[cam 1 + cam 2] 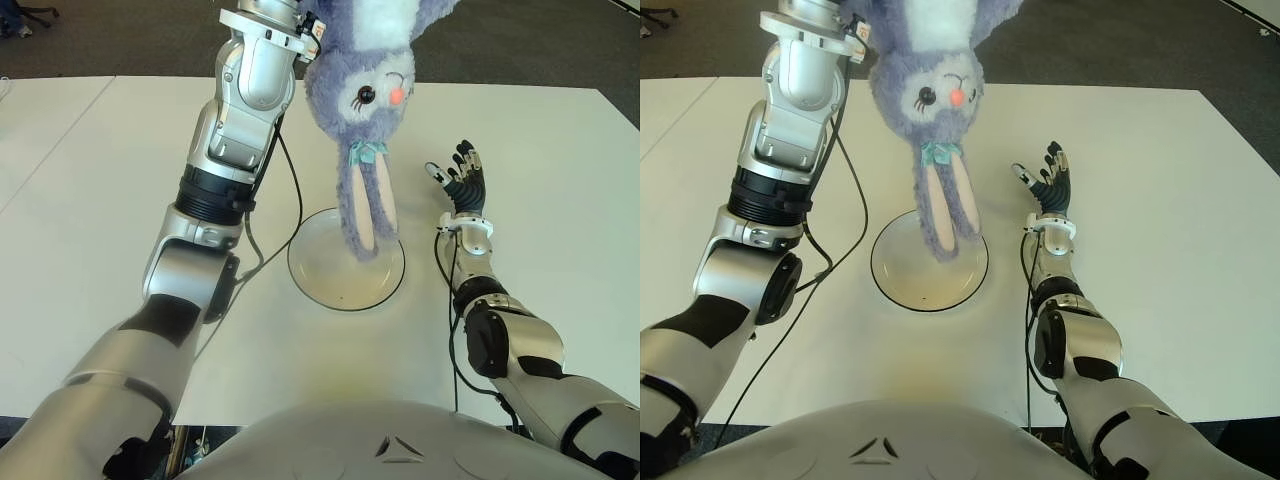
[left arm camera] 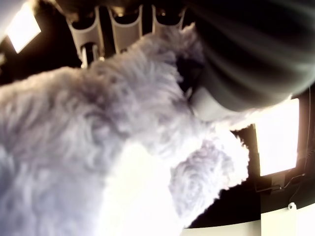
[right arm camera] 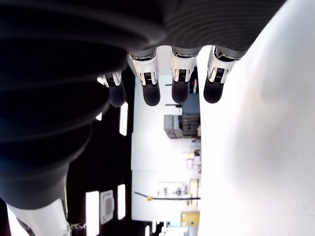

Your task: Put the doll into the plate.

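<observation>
The doll (image 1: 362, 110) is a fluffy purple bunny with a white tummy, a black eye, a pink nose and a small blue bow. It hangs upside down in the air. Its long ears (image 1: 367, 210) point down over the plate (image 1: 335, 280), and whether the tips touch it cannot be told. The plate is round and pale with a dark rim, and it sits on the white table (image 1: 120, 180). No writing can be read anywhere.

The left hand (image 2: 123, 24) is up high at the far side, and its fingers are closed on the bunny's fur. The right hand (image 1: 458, 180) is to the right of the plate, with its fingers (image 3: 150, 81) straight and apart, holding nothing.
</observation>
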{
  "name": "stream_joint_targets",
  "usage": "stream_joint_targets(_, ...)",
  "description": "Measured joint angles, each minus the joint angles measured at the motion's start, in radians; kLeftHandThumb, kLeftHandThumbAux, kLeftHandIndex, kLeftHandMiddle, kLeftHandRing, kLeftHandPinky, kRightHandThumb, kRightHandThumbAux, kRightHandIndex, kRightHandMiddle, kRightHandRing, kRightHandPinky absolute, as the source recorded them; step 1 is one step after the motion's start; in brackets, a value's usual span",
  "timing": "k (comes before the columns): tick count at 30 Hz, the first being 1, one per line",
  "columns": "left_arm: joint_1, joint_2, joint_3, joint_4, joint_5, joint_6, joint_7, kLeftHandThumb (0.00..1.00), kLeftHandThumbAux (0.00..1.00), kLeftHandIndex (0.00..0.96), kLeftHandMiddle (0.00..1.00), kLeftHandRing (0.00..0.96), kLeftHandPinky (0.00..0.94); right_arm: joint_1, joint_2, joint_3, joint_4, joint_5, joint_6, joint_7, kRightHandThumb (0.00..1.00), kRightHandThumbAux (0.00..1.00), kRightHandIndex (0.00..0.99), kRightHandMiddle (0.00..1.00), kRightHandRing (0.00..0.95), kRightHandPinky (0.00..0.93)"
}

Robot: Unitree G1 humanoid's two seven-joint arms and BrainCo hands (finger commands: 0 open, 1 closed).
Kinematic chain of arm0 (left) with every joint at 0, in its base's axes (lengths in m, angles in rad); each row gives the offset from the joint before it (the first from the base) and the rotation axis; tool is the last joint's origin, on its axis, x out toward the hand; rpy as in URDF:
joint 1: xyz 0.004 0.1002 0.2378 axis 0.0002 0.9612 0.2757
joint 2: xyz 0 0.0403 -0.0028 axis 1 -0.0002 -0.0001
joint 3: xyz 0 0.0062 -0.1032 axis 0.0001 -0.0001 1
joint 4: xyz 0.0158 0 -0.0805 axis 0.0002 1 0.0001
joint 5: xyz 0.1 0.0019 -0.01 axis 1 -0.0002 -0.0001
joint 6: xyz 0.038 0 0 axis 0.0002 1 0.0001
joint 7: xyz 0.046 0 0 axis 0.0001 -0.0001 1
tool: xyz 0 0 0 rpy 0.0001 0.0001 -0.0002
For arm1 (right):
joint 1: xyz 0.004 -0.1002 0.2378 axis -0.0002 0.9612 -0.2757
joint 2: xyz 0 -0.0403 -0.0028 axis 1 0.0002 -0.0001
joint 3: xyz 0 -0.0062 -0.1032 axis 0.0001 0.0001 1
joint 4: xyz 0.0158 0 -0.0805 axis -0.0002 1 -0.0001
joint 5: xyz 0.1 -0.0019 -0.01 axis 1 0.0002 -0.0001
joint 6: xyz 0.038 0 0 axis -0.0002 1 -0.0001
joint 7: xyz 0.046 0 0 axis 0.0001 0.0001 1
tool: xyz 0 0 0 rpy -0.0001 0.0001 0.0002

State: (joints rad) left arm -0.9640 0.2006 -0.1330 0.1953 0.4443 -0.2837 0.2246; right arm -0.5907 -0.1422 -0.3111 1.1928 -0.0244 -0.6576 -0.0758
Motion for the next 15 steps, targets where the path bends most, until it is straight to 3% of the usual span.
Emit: stream_joint_targets(15,0.000,0.000,-0.002,0.000,0.007,0.012,0.000,0.754,0.691,0.443,0.815,0.841,0.847,0.000,0.000,0.001,0.000,0.001,0.000,0.000,0.066,0.753,0.074,0.000,0.000,0.000)
